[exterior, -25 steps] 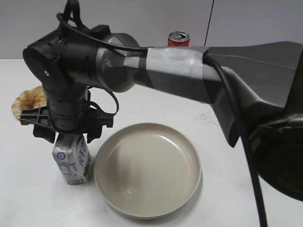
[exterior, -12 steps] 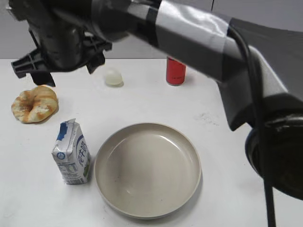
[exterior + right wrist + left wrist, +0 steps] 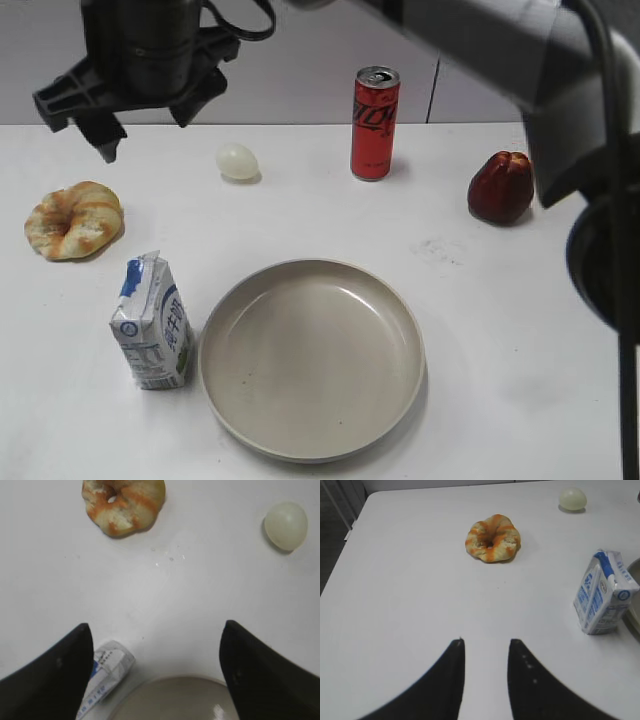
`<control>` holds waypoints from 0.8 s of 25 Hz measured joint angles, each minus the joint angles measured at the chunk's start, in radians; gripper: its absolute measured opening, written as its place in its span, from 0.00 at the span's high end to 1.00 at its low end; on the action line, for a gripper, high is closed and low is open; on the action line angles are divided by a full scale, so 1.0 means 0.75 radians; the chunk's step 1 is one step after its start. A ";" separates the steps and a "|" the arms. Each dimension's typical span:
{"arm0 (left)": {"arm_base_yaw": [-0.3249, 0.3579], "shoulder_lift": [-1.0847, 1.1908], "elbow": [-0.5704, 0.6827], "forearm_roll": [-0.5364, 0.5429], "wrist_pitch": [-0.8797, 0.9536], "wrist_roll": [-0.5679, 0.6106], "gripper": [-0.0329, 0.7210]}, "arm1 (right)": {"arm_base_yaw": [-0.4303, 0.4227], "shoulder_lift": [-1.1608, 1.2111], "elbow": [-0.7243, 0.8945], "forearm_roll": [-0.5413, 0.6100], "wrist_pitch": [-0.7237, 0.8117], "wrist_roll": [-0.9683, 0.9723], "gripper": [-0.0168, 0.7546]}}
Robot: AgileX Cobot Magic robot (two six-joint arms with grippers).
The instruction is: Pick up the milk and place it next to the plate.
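The milk (image 3: 152,325) is a small white and blue carton. It stands upright just left of the plate (image 3: 310,362), a wide beige dish, with its side close to the rim. My right gripper (image 3: 143,118) hangs open and empty high above the table's back left, well clear of the milk. In the right wrist view its jaws (image 3: 156,627) are spread wide, with the milk (image 3: 107,667) and the plate (image 3: 175,700) far below. My left gripper (image 3: 486,642) is open and empty over bare table, with the milk (image 3: 603,592) off to its right.
A croissant (image 3: 73,218) lies at the left. A pale egg (image 3: 237,161) and a red can (image 3: 374,122) stand at the back. A dark red fruit (image 3: 501,187) sits at the right. The table's left edge (image 3: 350,535) shows in the left wrist view.
My right gripper has let go of the milk and risen away from it, up and back. The milk stays standing beside the plate.
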 joint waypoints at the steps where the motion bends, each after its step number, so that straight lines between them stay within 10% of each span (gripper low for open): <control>1: 0.000 0.000 0.000 0.000 0.000 0.000 0.65 | -0.024 -0.020 0.037 0.021 0.000 -0.017 0.21; 20: 0.000 0.000 0.000 0.000 0.000 0.000 0.65 | -0.533 -0.951 1.646 -0.050 -0.186 -0.133 0.21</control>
